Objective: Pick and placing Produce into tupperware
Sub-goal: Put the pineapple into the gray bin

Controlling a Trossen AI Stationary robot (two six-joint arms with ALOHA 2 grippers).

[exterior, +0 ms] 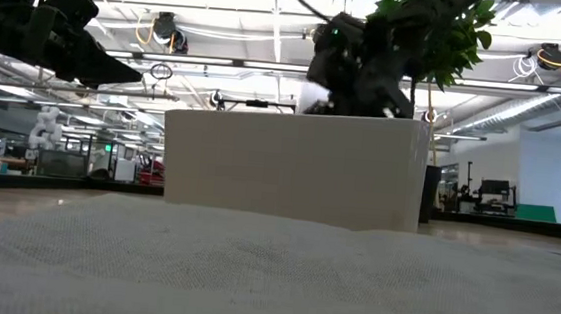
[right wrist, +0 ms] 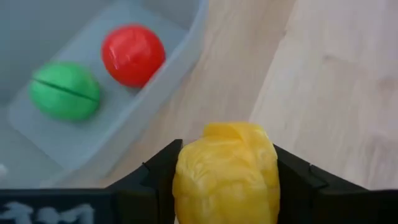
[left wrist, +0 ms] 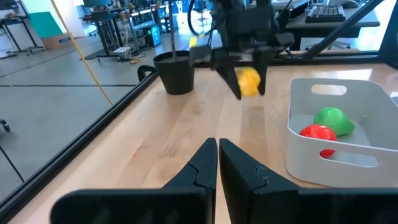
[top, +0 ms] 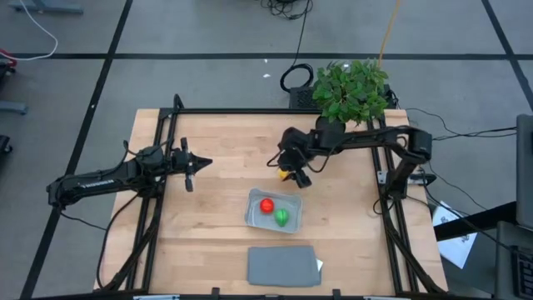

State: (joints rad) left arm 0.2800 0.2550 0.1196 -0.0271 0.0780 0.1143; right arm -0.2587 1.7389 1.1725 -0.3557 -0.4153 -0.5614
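Observation:
The grey tupperware [top: 274, 211] sits on the wooden table with the red piece [top: 266, 205] and the green piece [top: 282, 217] lying inside it. They also show in the right wrist view as the red piece [right wrist: 132, 54] and green piece [right wrist: 65, 90]. My right gripper [top: 293, 174] hovers just beyond the container's far edge, shut on the yellow piece [right wrist: 226, 171]. My left gripper [top: 191, 166] waits shut over the table's left half, away from everything. My right gripper pinches the yellow piece [left wrist: 249, 81] between its two fingers [right wrist: 155, 171], one on each side of it. The fingers point down from above. The piece is lifted clear of the table, above the wood beside the tupperware's far wall [right wrist: 174, 68].
A flat grey cloth [top: 283, 265] lies near the table's front edge. A potted leafy plant [top: 351, 88] stands at the far right corner, its dark pot [left wrist: 175, 73] in the left wrist view. Bare wood lies between the two arms.

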